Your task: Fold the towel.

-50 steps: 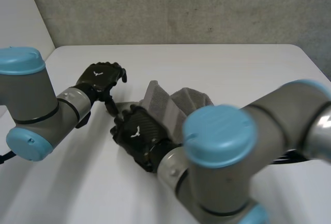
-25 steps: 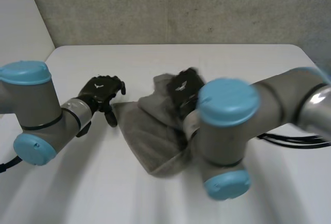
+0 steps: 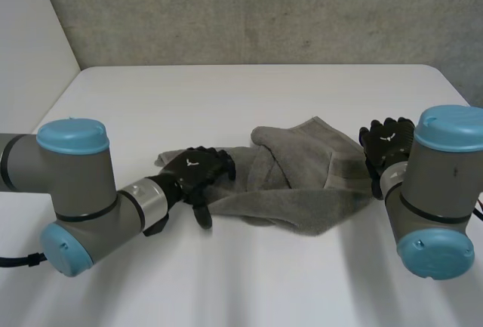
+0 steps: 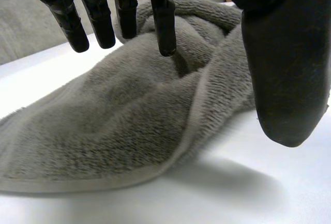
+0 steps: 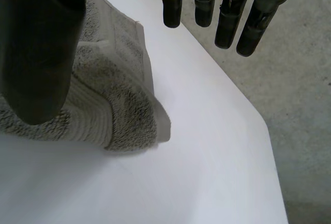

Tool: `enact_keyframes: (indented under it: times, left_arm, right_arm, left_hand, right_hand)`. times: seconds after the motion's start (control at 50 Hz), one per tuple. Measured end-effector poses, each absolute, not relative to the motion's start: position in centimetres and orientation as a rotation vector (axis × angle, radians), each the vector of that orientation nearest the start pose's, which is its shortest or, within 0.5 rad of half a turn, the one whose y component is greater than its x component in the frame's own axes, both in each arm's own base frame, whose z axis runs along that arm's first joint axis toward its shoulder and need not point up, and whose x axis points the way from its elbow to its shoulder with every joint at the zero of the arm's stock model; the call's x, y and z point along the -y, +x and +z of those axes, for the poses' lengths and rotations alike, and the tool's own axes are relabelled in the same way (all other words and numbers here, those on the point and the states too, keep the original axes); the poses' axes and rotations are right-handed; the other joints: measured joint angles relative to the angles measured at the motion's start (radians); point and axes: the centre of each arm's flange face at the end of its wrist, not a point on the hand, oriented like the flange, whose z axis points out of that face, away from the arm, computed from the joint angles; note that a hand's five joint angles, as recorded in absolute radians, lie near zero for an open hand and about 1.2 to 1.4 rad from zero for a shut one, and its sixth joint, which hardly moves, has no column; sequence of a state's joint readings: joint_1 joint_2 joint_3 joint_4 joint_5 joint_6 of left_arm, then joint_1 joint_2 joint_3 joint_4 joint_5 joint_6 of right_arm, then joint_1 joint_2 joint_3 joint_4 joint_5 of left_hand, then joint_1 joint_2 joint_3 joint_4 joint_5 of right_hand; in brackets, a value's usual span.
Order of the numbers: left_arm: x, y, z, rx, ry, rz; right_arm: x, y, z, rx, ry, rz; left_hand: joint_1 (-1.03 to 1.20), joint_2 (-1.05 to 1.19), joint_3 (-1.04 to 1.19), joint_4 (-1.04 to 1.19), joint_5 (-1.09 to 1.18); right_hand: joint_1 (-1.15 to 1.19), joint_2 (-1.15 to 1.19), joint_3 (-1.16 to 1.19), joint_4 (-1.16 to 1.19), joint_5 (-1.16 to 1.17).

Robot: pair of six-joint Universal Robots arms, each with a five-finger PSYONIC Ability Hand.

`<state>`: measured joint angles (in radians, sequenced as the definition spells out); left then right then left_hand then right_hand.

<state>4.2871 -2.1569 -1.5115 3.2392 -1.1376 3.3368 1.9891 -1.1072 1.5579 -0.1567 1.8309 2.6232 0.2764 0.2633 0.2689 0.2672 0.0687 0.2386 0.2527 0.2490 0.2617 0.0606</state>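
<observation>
A grey towel (image 3: 302, 180) lies rumpled across the middle of the white table (image 3: 226, 100), bunched into folds. My left hand (image 3: 198, 172) hovers over the towel's left end, open; in the left wrist view its fingers (image 4: 163, 14) hang just above the towel (image 4: 119, 125), apart from it. At the towel's right end my right hand (image 3: 386, 140) is open too. The right wrist view has its fingers (image 5: 227, 19) over bare table and its thumb (image 5: 36, 53) above the towel's corner (image 5: 119, 115), holding nothing.
The table's far edge meets a grey wall (image 3: 264, 10). Bare table lies in front of the towel and behind it. My two arms flank the towel, the left elbow (image 3: 72, 191) near the front left, the right elbow (image 3: 441, 191) at the front right.
The right hand has swept from the towel's left part across to its right end, spreading the towel out, and let go. The left hand has come nearer, onto the towel's left end.
</observation>
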Motion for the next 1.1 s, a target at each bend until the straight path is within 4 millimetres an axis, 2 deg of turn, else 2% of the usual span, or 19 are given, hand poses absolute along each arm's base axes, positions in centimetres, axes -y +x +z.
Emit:
enact_keyframes:
  times: [0.14,0.26,0.32,0.38,0.44,0.62,0.72,0.76,0.8,0.84,0.86,0.9,0.96,1.02,1.1]
  left_arm:
    - [24.6,-30.6,13.0,-2.81,1.368,-1.84]
    - [24.6,-30.5,12.7,-2.81,1.332,-1.825]
    - [24.9,-30.5,12.6,-2.805,1.295,-1.818]
    - [25.1,-30.4,12.4,-2.802,1.258,-1.809]
    - [25.2,-30.5,12.2,-2.802,1.246,-1.803]
    - [24.7,-30.9,11.9,-2.806,1.27,-1.79]
    - [24.1,-31.2,11.8,-2.809,1.295,-1.782]
    - [23.9,-31.3,11.8,-2.81,1.303,-1.779]
    - [23.8,-31.3,11.9,-2.809,1.308,-1.78]
    - [23.7,-31.4,12.0,-2.805,1.311,-1.784]
    - [23.7,-31.4,12.1,-2.801,1.312,-1.79]
    - [23.8,-31.4,12.5,-2.791,1.312,-1.806]
    - [24.2,-31.5,14.3,-2.741,1.298,-1.89]
    - [24.5,-31.5,16.5,-2.687,1.279,-1.983]
    - [24.9,-31.2,21.8,-2.572,1.215,-2.198]
  right_arm:
    - [27.7,24.0,16.7,-2.471,-0.968,-2.01]
    - [27.2,23.8,16.5,-2.406,-0.988,-2.009]
    - [27.1,23.7,16.4,-2.392,-0.99,-2.006]
    - [27.1,23.9,16.5,-2.366,-0.992,-2.0]
    - [27.0,24.4,16.5,-2.321,-1.016,-1.977]
    - [26.2,25.9,15.8,-2.2,-1.191,-1.758]
    - [27.1,26.1,15.5,-2.212,-1.24,-1.654]
    - [27.6,25.9,15.2,-2.236,-1.25,-1.623]
    - [27.9,25.7,14.8,-2.262,-1.261,-1.589]
    - [28.0,25.6,14.6,-2.284,-1.268,-1.558]
    - [28.1,25.5,14.5,-2.298,-1.272,-1.54]
    - [28.1,25.3,14.5,-2.313,-1.275,-1.52]
    - [27.8,25.1,15.9,-2.317,-1.27,-1.521]
    - [27.5,25.0,18.0,-2.294,-1.259,-1.565]
    - [26.3,25.1,24.3,-2.17,-1.192,-1.74]
  left_hand:
    - [0.0,0.0,0.0,0.0,0.0]
    - [0.011,0.018,0.015,0.012,0.047]
    - [0.166,0.18,0.172,0.173,0.2]
    - [0.455,0.47,0.459,0.462,0.485]
    - [0.637,0.668,0.657,0.664,0.681]
    - [0.693,0.723,0.713,0.724,0.74]
    - [0.697,0.723,0.715,0.724,0.741]
    - [0.697,0.723,0.715,0.724,0.741]
    - [0.702,0.73,0.721,0.731,0.745]
    - [0.717,0.745,0.736,0.746,0.758]
    - [0.758,0.788,0.777,0.789,0.798]
    - [0.827,0.858,0.844,0.857,0.869]
    - [0.991,1.068,1.059,1.076,1.065]
    - [0.991,1.071,1.062,1.087,1.071]
    - [0.991,1.071,1.062,1.087,1.071]
  right_hand:
    - [-0.001,0.0,0.0,0.0,0.0]
    - [-0.001,0.0,0.0,0.0,0.0]
    - [-0.001,0.0,0.0,0.0,0.0]
    - [0.013,0.004,0.004,0.003,0.008]
    - [0.072,0.053,0.058,0.044,0.082]
    - [0.223,0.205,0.215,0.205,0.241]
    - [0.248,0.228,0.239,0.227,0.264]
    - [0.427,0.414,0.416,0.405,0.442]
    - [0.773,0.777,0.762,0.75,0.787]
    - [0.999,0.987,0.971,0.956,0.992]
    - [1.074,1.058,1.056,1.041,1.073]
    - [1.081,1.064,1.085,1.074,1.092]
    - [1.081,1.064,1.085,1.076,1.092]
    - [1.081,1.064,1.085,1.076,1.092]
    - [1.082,1.064,1.085,1.077,1.092]
